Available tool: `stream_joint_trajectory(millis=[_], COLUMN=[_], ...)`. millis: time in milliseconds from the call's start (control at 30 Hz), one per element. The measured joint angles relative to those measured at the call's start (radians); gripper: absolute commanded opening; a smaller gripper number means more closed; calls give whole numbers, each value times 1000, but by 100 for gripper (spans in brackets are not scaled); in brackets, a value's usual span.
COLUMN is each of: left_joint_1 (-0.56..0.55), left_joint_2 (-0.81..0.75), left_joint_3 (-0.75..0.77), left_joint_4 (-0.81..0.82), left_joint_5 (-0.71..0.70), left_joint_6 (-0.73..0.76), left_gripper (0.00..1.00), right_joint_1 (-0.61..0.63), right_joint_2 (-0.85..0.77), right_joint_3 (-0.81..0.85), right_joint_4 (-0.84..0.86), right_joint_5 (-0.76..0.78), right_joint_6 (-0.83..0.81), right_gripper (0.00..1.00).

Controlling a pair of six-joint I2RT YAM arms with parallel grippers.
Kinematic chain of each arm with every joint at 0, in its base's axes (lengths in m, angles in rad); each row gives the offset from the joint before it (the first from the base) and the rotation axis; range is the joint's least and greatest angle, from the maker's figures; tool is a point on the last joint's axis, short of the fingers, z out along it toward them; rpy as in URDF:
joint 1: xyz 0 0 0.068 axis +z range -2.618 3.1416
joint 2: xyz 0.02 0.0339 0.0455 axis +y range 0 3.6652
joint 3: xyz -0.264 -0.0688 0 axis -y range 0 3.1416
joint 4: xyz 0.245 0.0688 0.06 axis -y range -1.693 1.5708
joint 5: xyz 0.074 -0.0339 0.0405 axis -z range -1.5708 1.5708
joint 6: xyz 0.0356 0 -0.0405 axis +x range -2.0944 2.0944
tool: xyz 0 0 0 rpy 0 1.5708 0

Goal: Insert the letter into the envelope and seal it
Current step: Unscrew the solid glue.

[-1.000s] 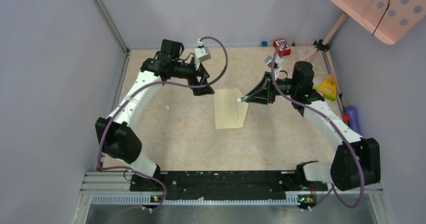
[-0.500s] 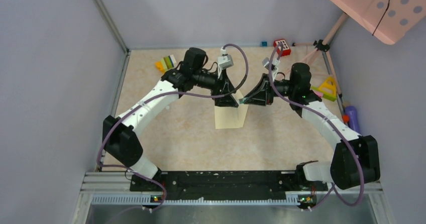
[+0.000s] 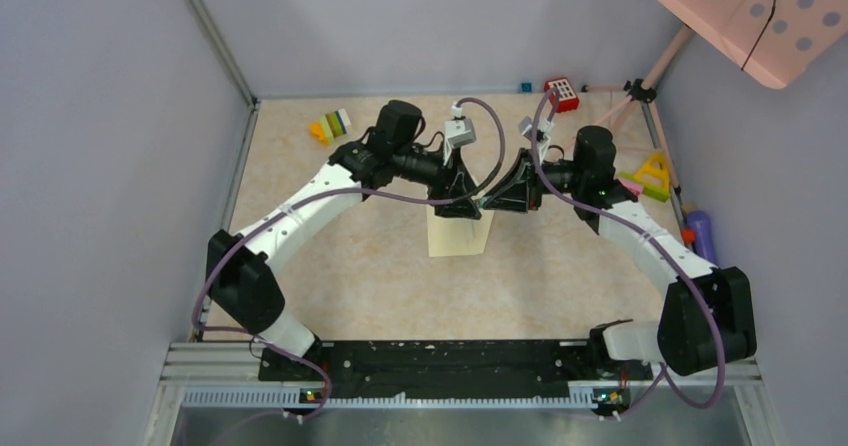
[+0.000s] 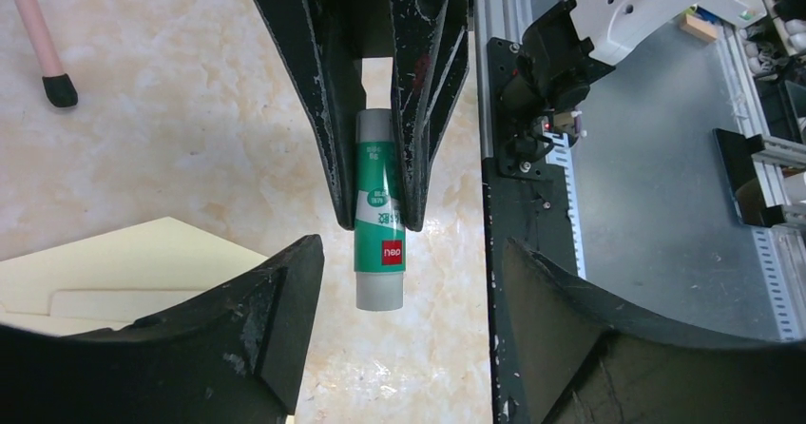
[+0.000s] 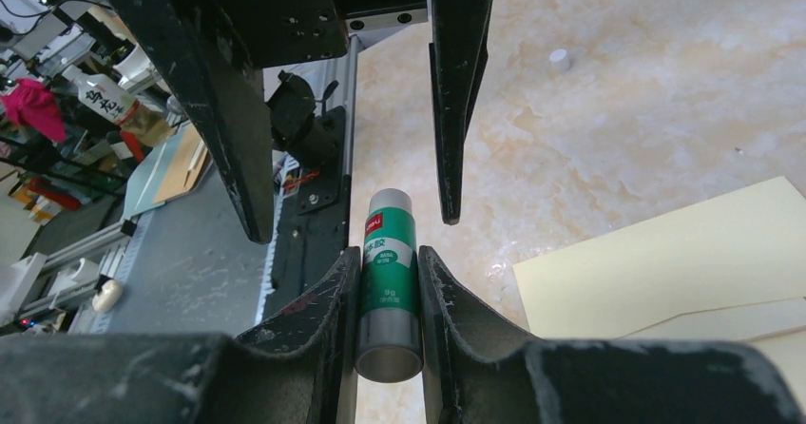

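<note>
Over the table's middle: two arms, the left arm and the right arm, are facing each other tip to tip above the paper.
Right gripper: one; it is clamping the glue stick by its body, jaws narrow and pressing on both sides.
Glue stick: one, green-labelled with pale grey ends; it is lying level between the right fingers, its free end sticking out past their tips.
Left gripper: one; its jaws are standing wide, one finger on either side of the stick's free end and touching neither side (the gap is plain in both wrist views).
Envelope: one, pale cream; it is lying flat on the table right under the two grippers, its far end hidden by them.
Loose toys: several are sitting at the edges, among them a striped block stack at the far left, a red piece by the far wall, a yellow triangle and a purple bottle-like thing on the right.
Small white piece: one, lying alone on the bare top, well apart from the envelope.
Tripod: one, pink-legged, standing at the far right corner, with a pink spotted board hanging above it.
Surface: the table is showing a beige marbled top; a metal rail is running along its near edge, carrying both bases.
Room: plain lavender-grey walls are closing in three sides.
</note>
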Motion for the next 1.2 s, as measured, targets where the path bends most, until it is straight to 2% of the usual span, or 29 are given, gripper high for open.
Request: stream_joint_trajectory(millis=[300, 600, 800, 833, 900, 967, 1033, 1200], left_joint_1=[-26, -46, -56, -56, -56, -56, -58, -68], left_joint_2=[0, 1, 9, 10, 11, 11, 11, 12], left_joint_3=[0, 0, 2, 2, 3, 3, 3, 3], left_joint_4=[-50, -70, -82, -83, -85, -87, -90, -103], left_joint_5=[-72, -111, -130, -130, -130, -130, -134, -157], left_joint_6=[82, 124, 140, 141, 144, 144, 146, 163], left_gripper=[63, 43, 15, 10, 3, 0, 0, 0], right_joint_1=[0, 0, 1, 1, 1, 1, 1, -20], right_joint_2=[1, 2, 2, 3, 5, 5, 5, 5], right_joint_3=[0, 0, 0, 0, 0, 0, 0, 14], right_joint_4=[2, 14, 19, 19, 18, 12, -4, -40], right_joint_5=[-4, -8, -23, -23, -23, -23, -24, -34], right_joint_6=[10, 22, 30, 30, 31, 30, 21, 29], right_gripper=[0, 0, 0, 3, 16, 33, 45, 58])
